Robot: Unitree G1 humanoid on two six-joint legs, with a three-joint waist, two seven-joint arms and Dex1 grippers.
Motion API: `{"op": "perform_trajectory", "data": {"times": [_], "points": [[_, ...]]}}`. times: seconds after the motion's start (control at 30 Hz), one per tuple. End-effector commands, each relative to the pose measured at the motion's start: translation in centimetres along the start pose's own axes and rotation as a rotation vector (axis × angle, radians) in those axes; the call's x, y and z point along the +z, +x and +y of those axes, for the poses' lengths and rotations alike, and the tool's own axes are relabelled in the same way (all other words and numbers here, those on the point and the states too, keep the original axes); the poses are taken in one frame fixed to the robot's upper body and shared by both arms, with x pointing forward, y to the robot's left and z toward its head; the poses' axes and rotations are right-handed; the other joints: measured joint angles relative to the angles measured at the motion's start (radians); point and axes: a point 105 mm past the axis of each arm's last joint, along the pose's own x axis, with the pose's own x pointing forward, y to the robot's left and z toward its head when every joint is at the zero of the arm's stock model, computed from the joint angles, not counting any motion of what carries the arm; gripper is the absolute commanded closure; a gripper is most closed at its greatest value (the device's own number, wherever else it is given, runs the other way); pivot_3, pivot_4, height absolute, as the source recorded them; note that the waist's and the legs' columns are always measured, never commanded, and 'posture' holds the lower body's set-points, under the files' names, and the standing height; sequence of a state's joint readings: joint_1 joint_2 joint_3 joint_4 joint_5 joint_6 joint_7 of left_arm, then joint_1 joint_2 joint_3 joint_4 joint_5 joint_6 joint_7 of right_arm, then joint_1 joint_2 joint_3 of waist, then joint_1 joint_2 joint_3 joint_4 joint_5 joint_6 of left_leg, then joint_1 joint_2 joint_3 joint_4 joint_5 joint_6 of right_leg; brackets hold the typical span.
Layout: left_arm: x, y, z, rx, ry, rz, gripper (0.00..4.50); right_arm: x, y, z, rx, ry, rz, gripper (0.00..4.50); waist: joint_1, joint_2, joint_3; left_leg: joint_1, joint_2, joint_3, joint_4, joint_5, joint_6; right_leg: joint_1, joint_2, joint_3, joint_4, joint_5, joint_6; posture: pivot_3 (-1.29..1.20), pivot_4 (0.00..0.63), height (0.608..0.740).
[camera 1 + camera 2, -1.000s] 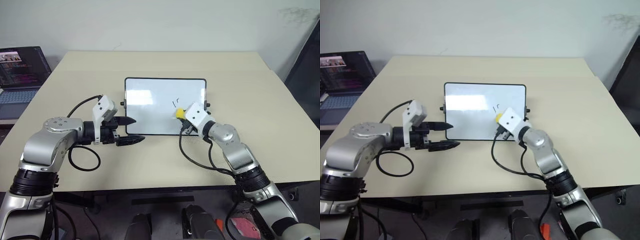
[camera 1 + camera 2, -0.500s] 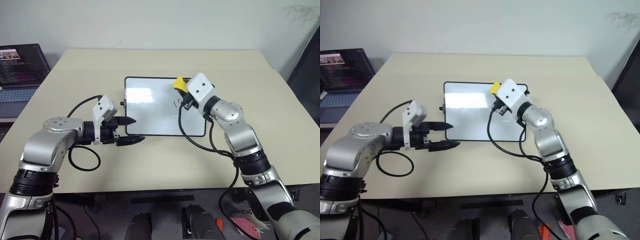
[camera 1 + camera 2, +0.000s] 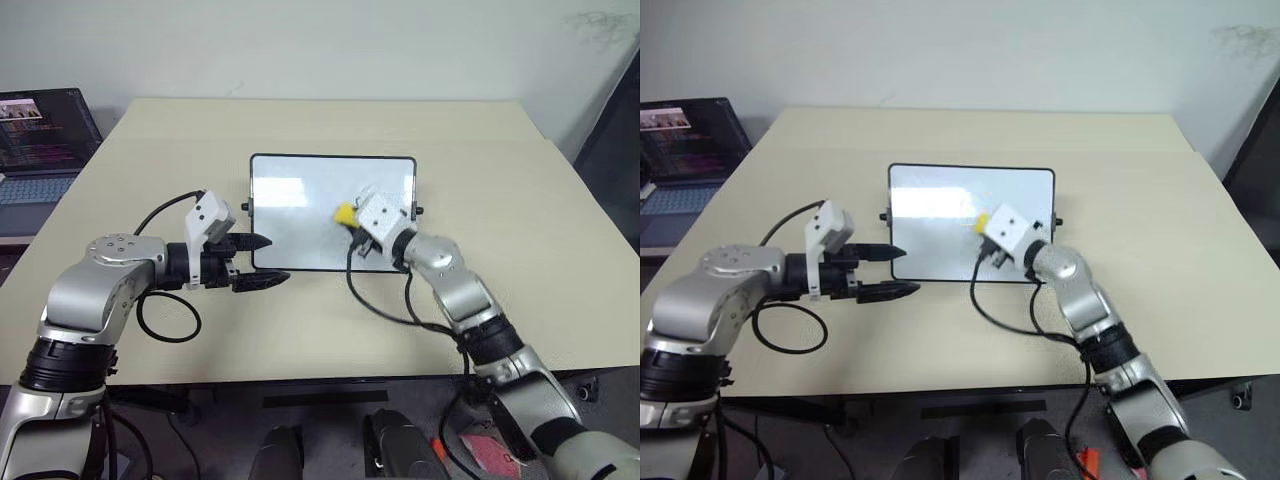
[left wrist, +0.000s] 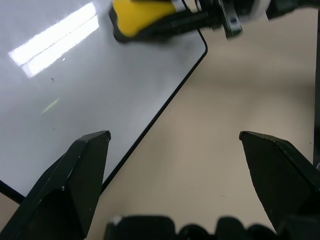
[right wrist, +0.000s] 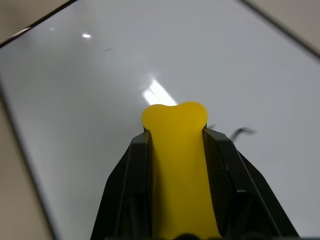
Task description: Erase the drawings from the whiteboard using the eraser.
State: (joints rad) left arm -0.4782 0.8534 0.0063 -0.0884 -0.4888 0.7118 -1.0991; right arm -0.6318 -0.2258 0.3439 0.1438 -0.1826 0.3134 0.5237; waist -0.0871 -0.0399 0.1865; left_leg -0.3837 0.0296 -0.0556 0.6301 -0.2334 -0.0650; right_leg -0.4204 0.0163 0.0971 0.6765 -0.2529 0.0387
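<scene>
Eraser: yellow eraser (image 3: 345, 213) squeezed between the right gripper (image 5: 177, 150) fingers, jaws clamped tight on it; its tip bulges out past the fingertips over the whiteboard (image 3: 290, 215)
Change: half a second back the eraser sits up by the board's far edge; now it is lower and nearer the board's middle, so a stroke has swept across the marked patch
Drawings: strokes that showed beside the eraser a second ago are mostly gone from the head views; the right wrist view shows a thin black remnant (image 5: 242, 132) just beside the eraser tip
Meaning: wiping seems well along but not finished; the leftover stroke probably needs another pass
Left gripper: left gripper (image 3: 262, 262) hovers with fingers apart, holding nothing, at the board's near left corner; it has not moved across the three moments
Board: stands tilted up on the table (image 3: 520, 200), same place throughout
</scene>
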Motion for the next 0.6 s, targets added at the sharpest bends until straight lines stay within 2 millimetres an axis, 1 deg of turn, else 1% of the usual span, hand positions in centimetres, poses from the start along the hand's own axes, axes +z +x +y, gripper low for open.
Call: {"op": "perform_trajectory", "data": {"times": [0.03, 0.07, 0.17, 0.2, 0.27, 0.33, 0.43, 0.53, 0.6], "points": [[1.2, -0.5, -0.1, 0.013, 0.046, -0.031, 0.00, -2.7, -0.5, 0.3, 0.007, 0.045, 0.113, 3.40, 0.000, 0.000, 0.000, 0.001, 0.000, 0.000, 0.001, 0.000, 0.000, 0.000, 0.000, 0.000, 0.001, 0.000, 0.000, 0.00, 0.150, 0.740], [1.2, -0.5, -0.1, 0.012, 0.046, -0.031, 0.00, -2.3, -0.5, 0.1, 0.003, 0.042, 0.100, 3.40, 0.000, 0.000, 0.000, 0.002, 0.000, 0.000, 0.002, 0.001, 0.001, 0.001, 0.000, 0.001, 0.002, 0.000, -0.001, 0.00, 0.150, 0.740], [1.2, -0.5, -0.1, 0.011, 0.047, -0.031, 0.00, 0.1, -0.6, -1.1, -0.030, 0.011, 0.013, 3.40, -0.001, 0.000, 0.000, 0.002, 0.000, 0.000, 0.002, 0.003, 0.003, 0.001, 0.000, 0.001, 0.002, 0.000, -0.004, 0.00, 0.150, 0.740], [1.2, -0.5, -0.1, 0.011, 0.047, -0.031, 0.00, 1.1, -0.8, -2.0, -0.061, -0.004, -0.015, 3.40, 0.000, 0.000, 0.000, 0.002, 0.000, 0.000, 0.002, 0.003, 0.003, 0.001, 0.000, 0.001, 0.002, 0.000, -0.004, 0.00, 0.150, 0.740], [1.2, -0.5, -0.1, 0.010, 0.046, -0.030, 0.00, 2.2, -1.0, -3.8, -0.125, -0.023, -0.041, 3.40, 0.000, 0.000, 0.000, 0.001, 0.000, 0.001, 0.002, 0.004, 0.003, 0.000, 0.000, 0.001, 0.002, 0.000, -0.003, 0.00, 0.150, 0.740], [1.2, -0.5, -0.1, 0.010, 0.045, -0.030, 0.00, 2.3, -1.2, -5.5, -0.181, -0.035, -0.029, 3.40, 0.000, 0.000, 0.000, 0.000, -0.001, 0.001, 0.002, 0.004, 0.003, 0.000, 0.000, 0.001, 0.002, 0.002, -0.001, 0.00, 0.150, 0.740], [1.2, -0.4, -0.1, 0.009, 0.045, -0.031, 0.00, 1.7, -1.3, -6.9, -0.230, -0.047, 0.002, 3.41, 0.000, 0.000, 0.000, -0.001, 0.000, 0.000, -0.001, 0.003, 0.002, -0.001, 0.000, 0.000, 0.000, 0.002, 0.000, 0.00, 0.150, 0.740], [1.2, -0.5, -0.1, 0.010, 0.046, -0.031, 0.00, 1.6, -1.3, -7.5, -0.259, -0.045, 0.011, 3.41, 0.000, 0.000, 0.000, -0.001, 0.000, 0.000, -0.002, 0.002, 0.001, -0.002, 0.000, 0.000, 0.000, 0.000, -0.001, 0.00, 0.150, 0.740], [1.2, -0.5, -0.1, 0.011, 0.045, -0.031, 0.00, 1.3, -1.2, -7.4, -0.251, -0.039, 0.024, 3.41, 0.000, 0.000, 0.000, -0.002, 0.000, 0.000, -0.002, 0.001, 0.000, -0.002, 0.000, 0.000, -0.001, 0.000, -0.001, 0.00, 0.150, 0.740]]}}
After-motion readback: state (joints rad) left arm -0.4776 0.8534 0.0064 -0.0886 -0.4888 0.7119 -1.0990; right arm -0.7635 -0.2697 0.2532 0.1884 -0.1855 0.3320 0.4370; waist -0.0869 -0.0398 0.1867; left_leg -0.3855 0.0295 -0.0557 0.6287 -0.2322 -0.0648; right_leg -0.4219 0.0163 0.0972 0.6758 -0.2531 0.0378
